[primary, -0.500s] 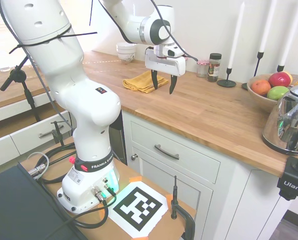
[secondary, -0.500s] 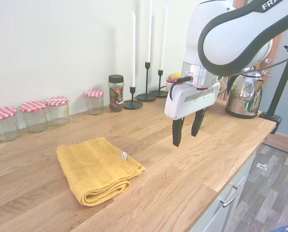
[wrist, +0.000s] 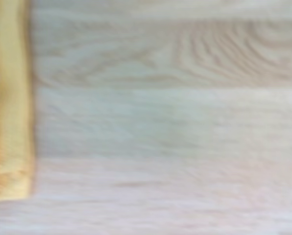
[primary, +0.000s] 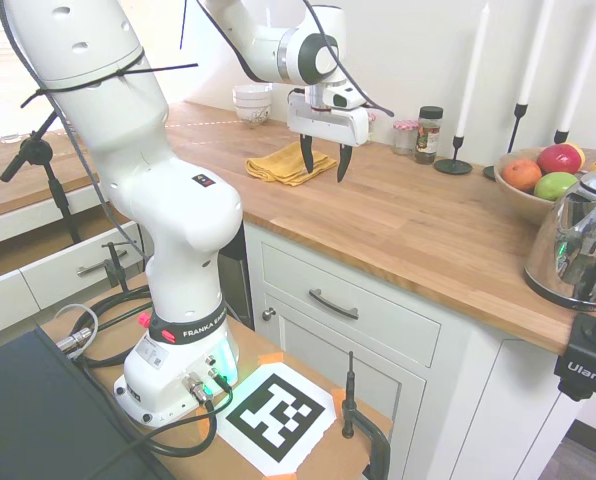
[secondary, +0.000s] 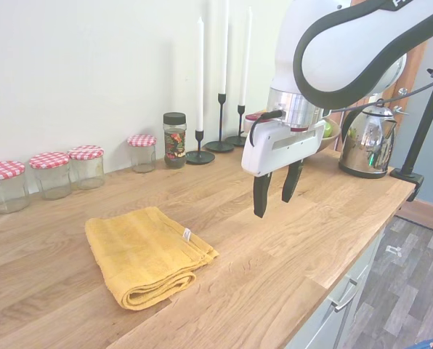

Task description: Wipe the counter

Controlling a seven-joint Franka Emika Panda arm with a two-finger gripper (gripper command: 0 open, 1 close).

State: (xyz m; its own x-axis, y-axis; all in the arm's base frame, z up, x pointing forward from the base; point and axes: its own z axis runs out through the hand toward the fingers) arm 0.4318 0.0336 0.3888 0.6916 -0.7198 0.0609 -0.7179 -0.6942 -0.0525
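1. The table (secondary: 274, 254), a long brown butcher-block top over white cabinets, runs along the wall.
2. A kettle (primary: 578, 245) and a fruit bowl (primary: 523, 195) stand at one end, candlesticks (secondary: 200, 156) at the wall.
3. The gripper (secondary: 272, 195) hangs above bare wood beside the cloth, fingers spread fully, holding nothing.
4. A folded yellow cloth (secondary: 144, 254) lies flat on the table, near the gripper but apart from it. In the wrist view only its edge (wrist: 9, 107) shows.
5. Four check-lidded jars (secondary: 87, 166) and a spice jar (secondary: 175, 139) line the wall.
6. Step in hand, by my reading: the approach to the cloth; wiping not begun. Next the gripper should move over the cloth, descend and close on its folds.
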